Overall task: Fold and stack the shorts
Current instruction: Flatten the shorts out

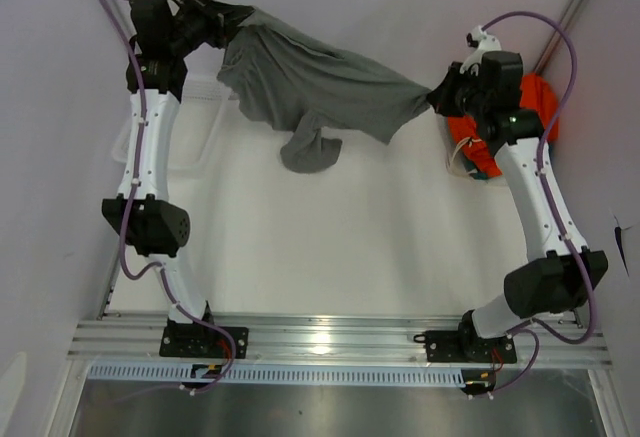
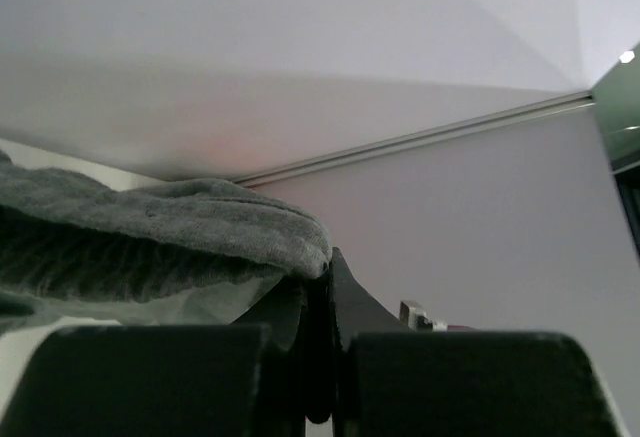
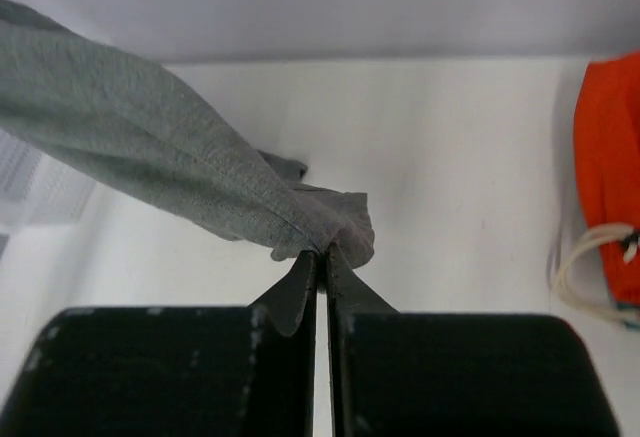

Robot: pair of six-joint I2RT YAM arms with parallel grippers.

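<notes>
Grey jersey, soft and faintly heathered, makes up the shorts (image 1: 320,92), which hang stretched in the air across the far half of the table (image 1: 330,247), pulled into a sagging band between the two arms. One loose leg droops from the middle of the band into a rounded, crumpled fold whose lowest part hangs clear of the white tabletop. At the far left corner the left gripper (image 1: 215,12) has its black fingers pressed together on one end of the cloth; from the left wrist, the fabric (image 2: 150,227) shows a fuzzy, ribbed-looking edge folded over the pinched fingertips (image 2: 345,297). The right gripper (image 1: 440,97) is clamped on the opposite end. Its wrist view shows the jersey (image 3: 150,147) gathered into a twisted, tapering rope that ends in a small bunched knot right at the closed tips (image 3: 322,257). Just beyond the right arm, a bright orange garment (image 1: 540,97) lies heaped on the table, smoother in weave, with a looped white drawstring (image 3: 585,257) curling from its edge. A translucent, thin-walled tray (image 1: 205,147) sits by the left arm, under the raised cloth's left end. A brushed aluminium rail (image 1: 340,337) carries both arm bases at the near edge.
</notes>
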